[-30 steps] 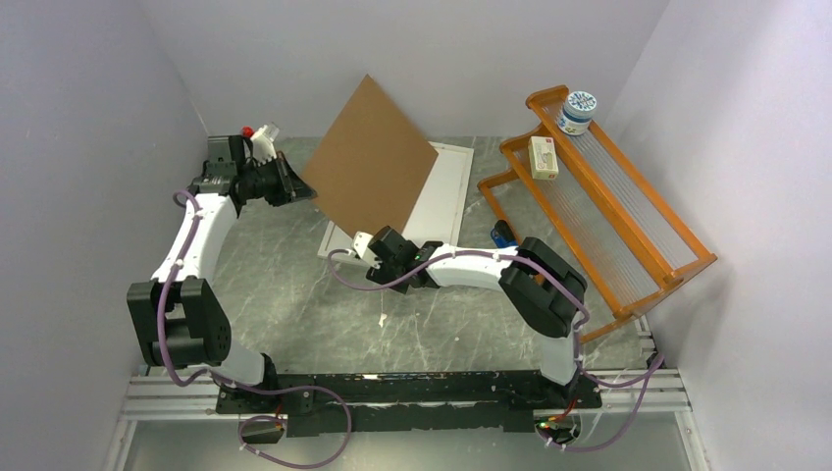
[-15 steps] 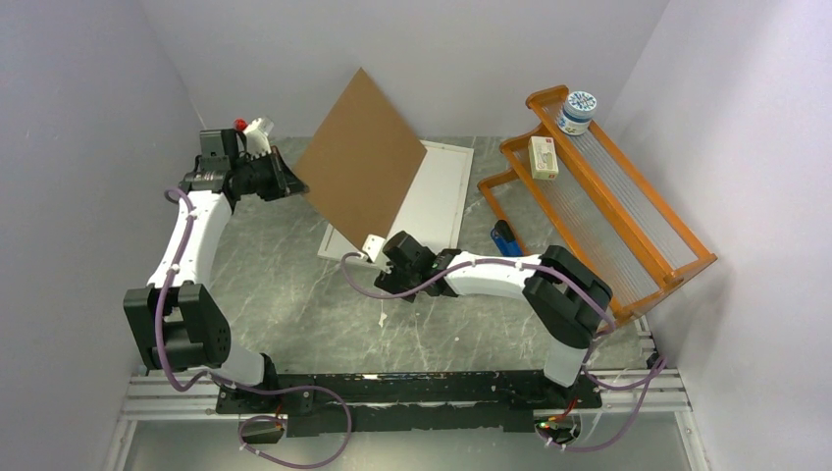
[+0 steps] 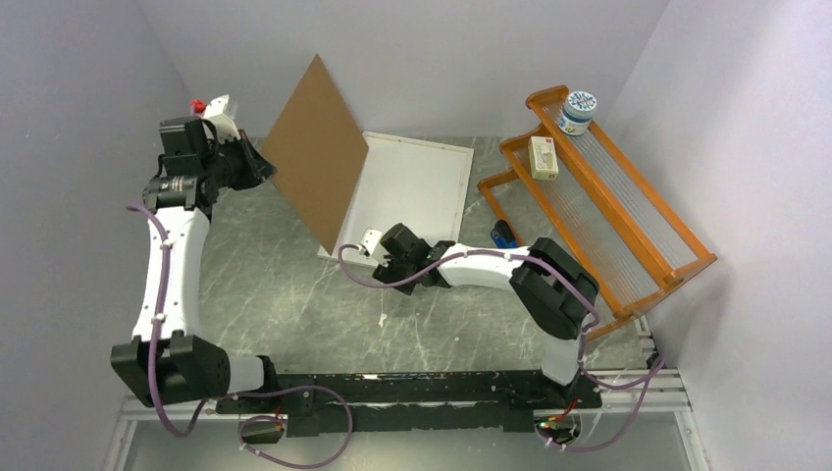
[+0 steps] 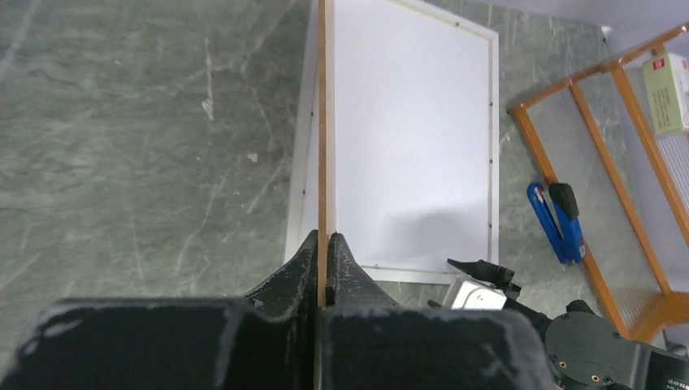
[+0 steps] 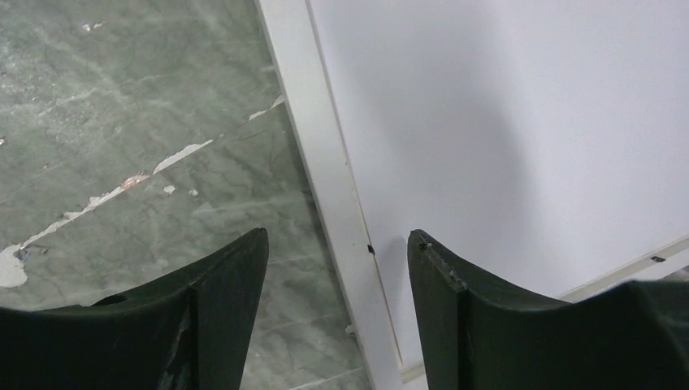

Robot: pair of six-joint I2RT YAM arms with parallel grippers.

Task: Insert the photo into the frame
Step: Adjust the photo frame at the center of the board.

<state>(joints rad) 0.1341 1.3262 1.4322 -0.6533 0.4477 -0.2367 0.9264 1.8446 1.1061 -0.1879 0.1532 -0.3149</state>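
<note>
Looking down from above: the left gripper (image 3: pixel 257 165) was clamped on the left edge of one brown backing board (image 3: pixel 319 147), which stood steeply tilted over the table (image 3: pixel 275 285). One frame (image 3: pixel 467 188) lay flat at the table's rear centre, filled by one plain white sheet (image 3: pixel 417 191); whether this was the photo lying face down could not be told. The right gripper (image 3: pixel 371 243) sat at the frame's near edge, toward the right corner. One orange rack (image 3: pixel 628 235) at the right carried one jar (image 3: pixel 576 111) and one box (image 3: pixel 543 157); one blue tool (image 3: pixel 503 235) lay beside it.

Left wrist: both fingers pinched the board's thin edge, with the frame below.

Right wrist: the jaws stood apart, astride the frame's rim, one finger over the table and the other over the white sheet; contact could not be told.
</note>
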